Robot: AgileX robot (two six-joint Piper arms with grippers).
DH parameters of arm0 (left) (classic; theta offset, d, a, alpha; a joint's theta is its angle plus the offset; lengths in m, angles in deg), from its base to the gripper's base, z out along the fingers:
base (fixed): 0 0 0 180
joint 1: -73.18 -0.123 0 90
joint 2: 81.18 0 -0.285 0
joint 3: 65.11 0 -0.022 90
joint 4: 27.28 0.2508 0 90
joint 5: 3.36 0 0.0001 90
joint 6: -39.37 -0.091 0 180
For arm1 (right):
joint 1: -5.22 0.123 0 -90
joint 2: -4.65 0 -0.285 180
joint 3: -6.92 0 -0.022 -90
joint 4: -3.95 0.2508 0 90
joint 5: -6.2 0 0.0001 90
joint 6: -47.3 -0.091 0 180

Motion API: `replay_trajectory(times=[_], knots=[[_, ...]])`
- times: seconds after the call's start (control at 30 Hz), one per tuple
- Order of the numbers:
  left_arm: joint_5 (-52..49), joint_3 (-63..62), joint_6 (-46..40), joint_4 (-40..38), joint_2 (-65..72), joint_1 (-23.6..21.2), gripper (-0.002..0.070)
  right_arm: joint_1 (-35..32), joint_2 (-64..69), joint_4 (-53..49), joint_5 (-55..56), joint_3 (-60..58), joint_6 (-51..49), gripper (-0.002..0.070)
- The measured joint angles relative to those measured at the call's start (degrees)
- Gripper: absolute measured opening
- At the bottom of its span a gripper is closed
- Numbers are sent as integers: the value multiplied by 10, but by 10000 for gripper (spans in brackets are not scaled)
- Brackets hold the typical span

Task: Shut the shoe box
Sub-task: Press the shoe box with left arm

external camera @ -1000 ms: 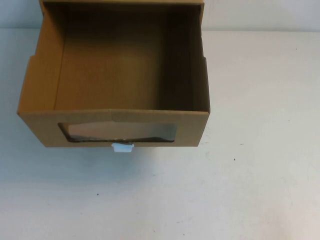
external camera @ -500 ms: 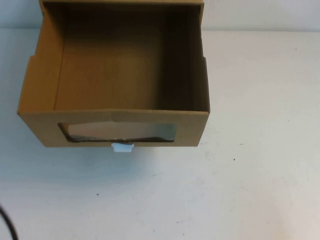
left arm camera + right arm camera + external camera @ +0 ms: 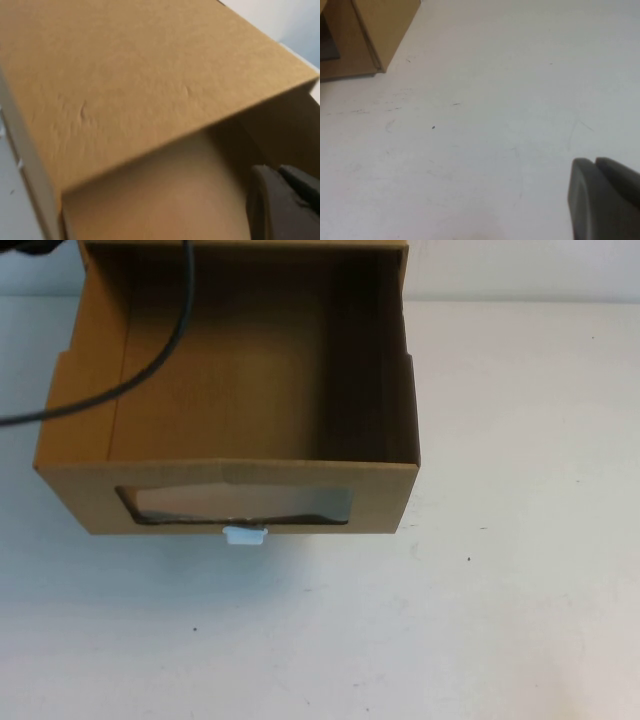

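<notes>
Shoe box (image 3: pixel 228 430): drawer pulled out, on white table (image 3: pixel 500 590). Left gripper (image 3: pixel 285 205) above box; right gripper (image 3: pixel 605 200) over table. Grip states: cannot tell.

The left gripper (image 3: pixel 285 205) shows in its wrist view only as one dark finger (image 3: pixel 270 210) at the frame's edge, held over the shoe box (image 3: pixel 150 85) above its top panel and the open drawer. In the high view, a black cable (image 3: pixel 150 360) trails across the box's left rear. The right gripper (image 3: pixel 605 200) also shows just one dark finger (image 3: pixel 590 205), hanging above the table (image 3: pixel 495 125), well apart from the box.
</notes>
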Motion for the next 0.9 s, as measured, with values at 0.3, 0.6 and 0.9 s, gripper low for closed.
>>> replay_trajectory(times=[0.3,0.6,0.9], knots=[[-128,-298,4,-10,252,0,-5,0,0,0,0,0,0,-13],[-221,-501,76,21,395,0,-5,0,0,0,0,0,0,-13],[-230,-510,89,26,411,0,-5,0,0,0,4,0,0,-13]])
